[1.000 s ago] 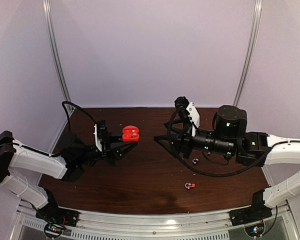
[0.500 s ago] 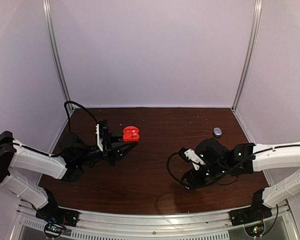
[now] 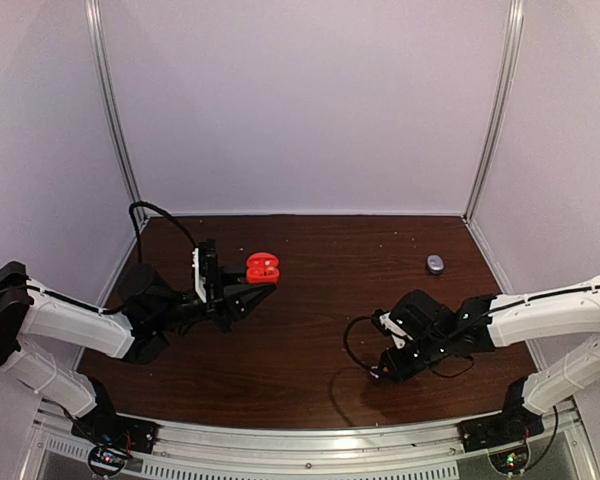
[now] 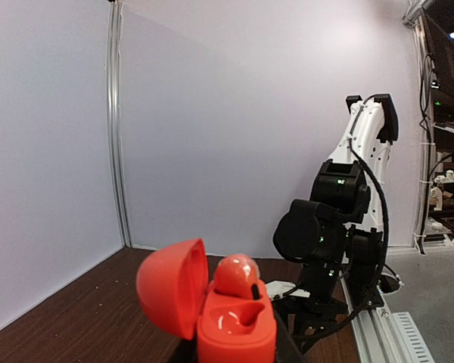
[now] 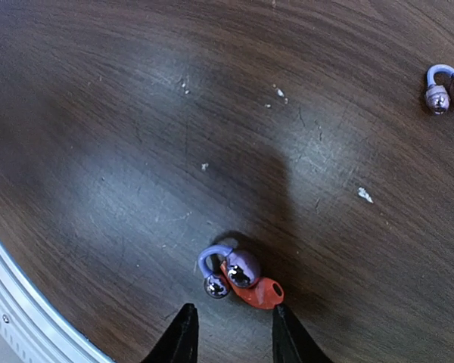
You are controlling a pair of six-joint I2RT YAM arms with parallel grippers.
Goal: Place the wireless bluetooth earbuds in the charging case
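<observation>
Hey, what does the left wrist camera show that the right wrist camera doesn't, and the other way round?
Only the left wrist view: the open red charging case, with one red earbud seated in it and its other slot empty, and the right arm beyond.
Only the right wrist view: a red-and-silvery earbud lying just ahead of the right tool, whose fingertips stand apart, and a silvery earbud off at the upper right.
Both: the dark wooden table.

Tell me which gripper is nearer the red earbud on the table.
Right. The right gripper hangs just over the red earbud; the left gripper is across the table, shut on the red case.
</observation>
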